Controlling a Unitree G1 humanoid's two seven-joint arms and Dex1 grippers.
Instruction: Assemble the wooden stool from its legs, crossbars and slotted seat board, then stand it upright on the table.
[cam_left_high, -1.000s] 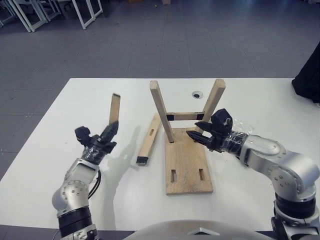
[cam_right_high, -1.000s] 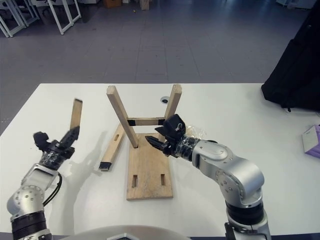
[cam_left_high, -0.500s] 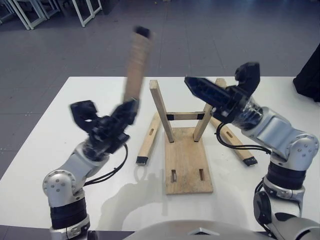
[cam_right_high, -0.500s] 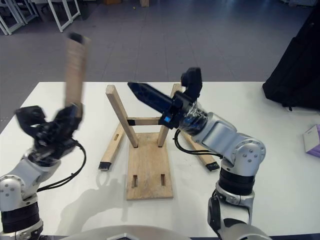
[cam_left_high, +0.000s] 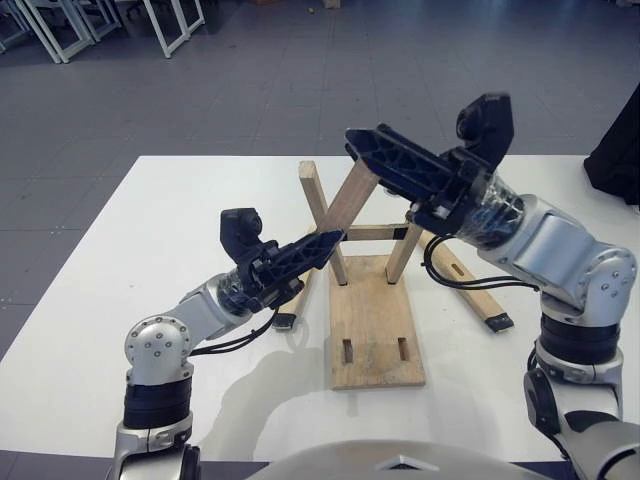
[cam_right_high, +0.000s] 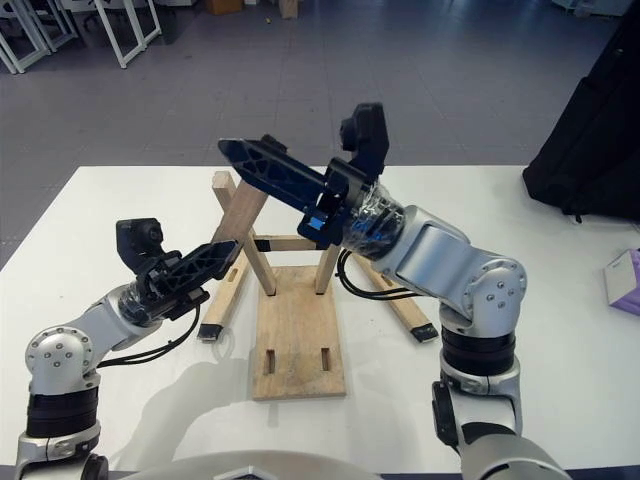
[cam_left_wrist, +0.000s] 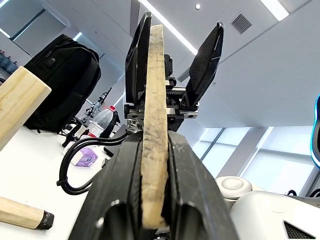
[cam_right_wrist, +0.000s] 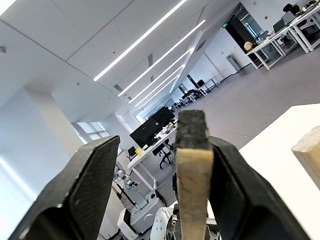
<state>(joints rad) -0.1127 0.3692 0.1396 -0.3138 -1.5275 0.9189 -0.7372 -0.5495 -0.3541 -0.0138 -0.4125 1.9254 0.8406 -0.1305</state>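
The left fingers (cam_left_high: 305, 250) pinch a crossbar (cam_left_high: 352, 195) above the seat board (cam_left_high: 375, 320); the right fingers (cam_left_high: 395, 160) are spread around its tip.

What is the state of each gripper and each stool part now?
left gripper: shut on the held crossbar
right gripper: open around its capped end
held crossbar: tilted, in the air
seat board: flat on table, near slots empty
fitted legs: upright in the board, crossbar between
loose legs: lying on table
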